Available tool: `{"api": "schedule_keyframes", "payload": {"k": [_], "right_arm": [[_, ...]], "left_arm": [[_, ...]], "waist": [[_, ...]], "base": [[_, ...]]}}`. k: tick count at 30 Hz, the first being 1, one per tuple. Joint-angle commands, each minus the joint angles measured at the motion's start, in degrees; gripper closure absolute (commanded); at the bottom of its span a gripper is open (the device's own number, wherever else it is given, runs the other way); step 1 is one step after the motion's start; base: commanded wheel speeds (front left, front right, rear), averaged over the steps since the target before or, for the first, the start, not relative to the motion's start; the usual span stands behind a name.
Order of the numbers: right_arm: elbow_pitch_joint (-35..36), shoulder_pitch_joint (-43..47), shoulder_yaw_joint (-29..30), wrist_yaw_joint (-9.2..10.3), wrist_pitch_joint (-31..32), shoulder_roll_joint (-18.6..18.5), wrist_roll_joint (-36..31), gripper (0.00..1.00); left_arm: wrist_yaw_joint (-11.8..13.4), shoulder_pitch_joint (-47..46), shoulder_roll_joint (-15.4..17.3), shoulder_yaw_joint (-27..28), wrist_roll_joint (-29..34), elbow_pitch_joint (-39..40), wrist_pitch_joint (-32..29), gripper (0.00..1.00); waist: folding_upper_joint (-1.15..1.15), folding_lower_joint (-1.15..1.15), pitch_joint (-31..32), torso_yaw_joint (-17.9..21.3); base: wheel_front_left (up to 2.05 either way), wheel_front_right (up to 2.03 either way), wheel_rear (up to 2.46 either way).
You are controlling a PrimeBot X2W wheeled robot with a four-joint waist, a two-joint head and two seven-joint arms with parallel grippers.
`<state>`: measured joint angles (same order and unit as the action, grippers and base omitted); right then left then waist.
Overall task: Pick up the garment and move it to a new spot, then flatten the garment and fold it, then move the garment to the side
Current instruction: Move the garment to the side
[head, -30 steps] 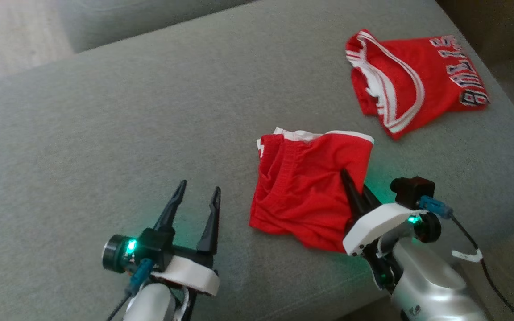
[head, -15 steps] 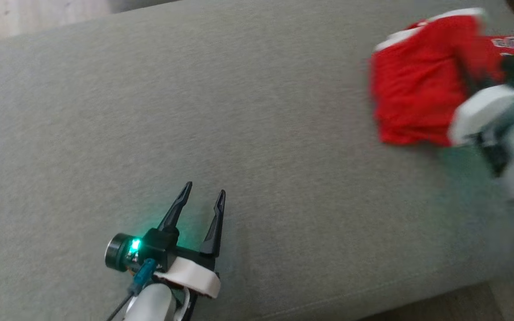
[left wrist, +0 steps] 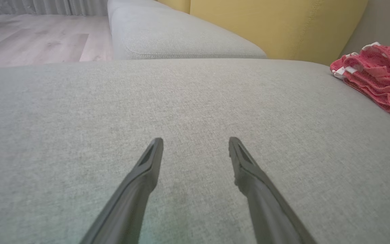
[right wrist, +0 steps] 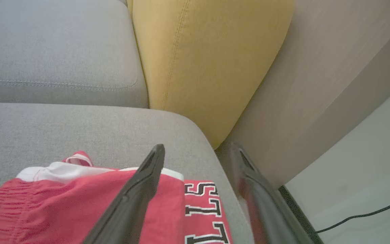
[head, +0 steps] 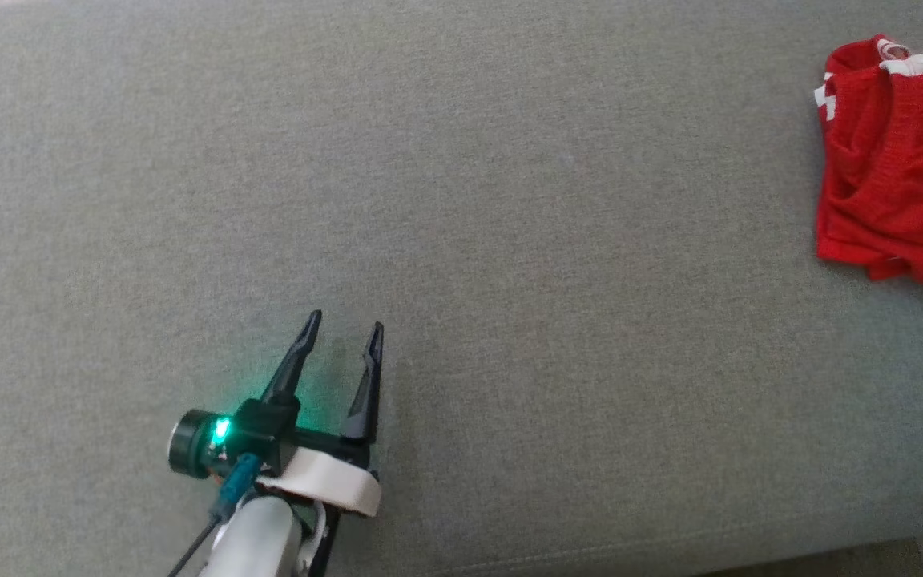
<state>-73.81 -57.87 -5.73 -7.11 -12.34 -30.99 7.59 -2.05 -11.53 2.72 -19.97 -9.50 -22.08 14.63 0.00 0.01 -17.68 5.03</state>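
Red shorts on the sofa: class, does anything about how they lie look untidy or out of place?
Yes. The red shorts lie rumpled, not flat: the waistband is bunched and the layers gape. They sit at the right end of the sofa cushion, on top of a lettered red jersey.

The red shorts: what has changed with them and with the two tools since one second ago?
The right tool carried the red shorts to the right, onto the lettered jersey, then opened and let them go. The left tool stayed open over the sofa. The head camera also turned, so its whole picture has shifted.
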Motion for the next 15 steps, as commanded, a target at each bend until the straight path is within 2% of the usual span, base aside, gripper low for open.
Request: {"api": "schedule_keyframes", "payload": {"k": [1,2,6,11,15], "right_arm": [[1.5,-1.0,0.7,-0.37,-1.6,-1.2,-2.6,0.0],[3.6,-0.8,4.3,-0.37,-2.4,1.6,-4.8,0.0],[17.2,4.3,10.6,-0.37,-2.6,11.1,-8.2,0.0],[32.8,16.0,13.9,-0.37,-2.6,23.1,-10.2,0.0],[39.6,25.2,12.8,-0.37,-2.6,27.4,-9.5,0.0]], "left_arm": [[0.3,-1.8,0.2,2.4,0.6,1.8,0.4,0.0],[0.8,-1.9,0.2,3.2,0.8,2.2,0.4,0.0],[2.1,-1.6,0.2,5.1,0.8,3.0,0.4,0.0],[3.5,-0.7,0.2,7.5,0.8,3.7,0.4,0.0],[4.2,0.4,0.2,9.2,0.8,3.8,0.4,0.0]], "waist": [[0.0,-0.01,0.2,0.1],[0.0,-0.01,0.6,0.2],[0.0,-0.01,2.3,0.0],[0.0,-0.01,4.6,-1.8],[0.0,-0.01,6.3,-4.0]], "base": [[0.0,0.0,0.0],[0.0,0.0,0.0],[0.0,0.0,0.0],[0.0,0.0,0.0],[0.0,0.0,0.0]]}}
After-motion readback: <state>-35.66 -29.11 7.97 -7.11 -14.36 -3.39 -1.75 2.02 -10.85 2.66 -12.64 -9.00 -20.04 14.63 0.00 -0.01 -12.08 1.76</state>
